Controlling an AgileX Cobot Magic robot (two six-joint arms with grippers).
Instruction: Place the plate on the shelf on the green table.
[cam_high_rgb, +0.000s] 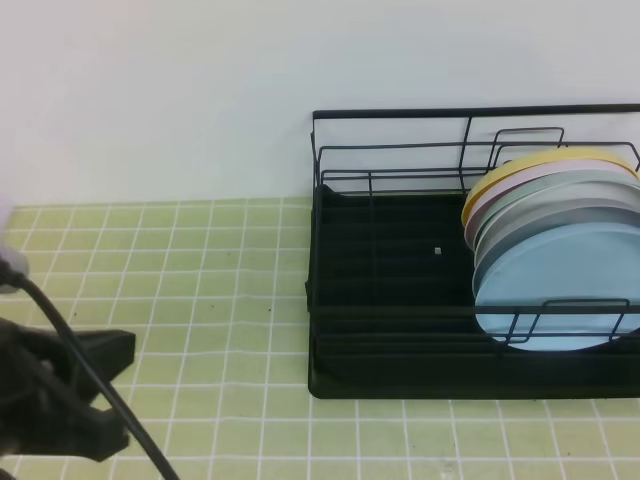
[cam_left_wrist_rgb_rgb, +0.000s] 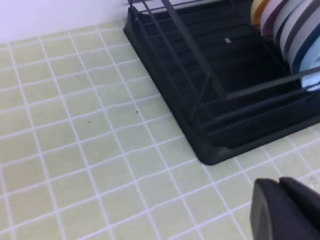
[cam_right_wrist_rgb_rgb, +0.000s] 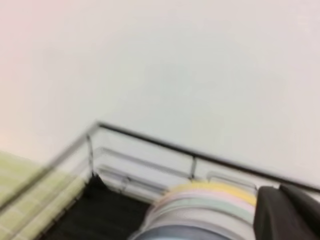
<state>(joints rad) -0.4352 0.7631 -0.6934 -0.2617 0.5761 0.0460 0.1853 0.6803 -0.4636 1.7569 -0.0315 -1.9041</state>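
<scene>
Our left gripper (cam_high_rgb: 105, 395) sits low at the left edge of the exterior high view, its two dark fingers spread apart with nothing between them, a black cable running across it, well apart from the shelf (cam_high_rgb: 390, 300). In the left wrist view only a dark fingertip (cam_left_wrist_rgb_rgb: 280, 210) shows at the lower right corner, above the counter (cam_left_wrist_rgb_rgb: 75, 140). Of our right gripper (cam_right_wrist_rgb_rgb: 287, 212) we see only a dark blurred part at the lower right of its wrist view, just beside the stacked plates, and we cannot tell how its jaws stand. The shelf stands on the counter against the white wall (cam_high_rgb: 150, 90). The plate (cam_high_rgb: 560, 290) stands on edge at the right end of the shelf, frontmost in a leaning row, with a grey plate (cam_high_rgb: 560, 200), a pink plate (cam_high_rgb: 500, 190) and a yellow plate (cam_high_rgb: 545, 160) behind it.
</scene>
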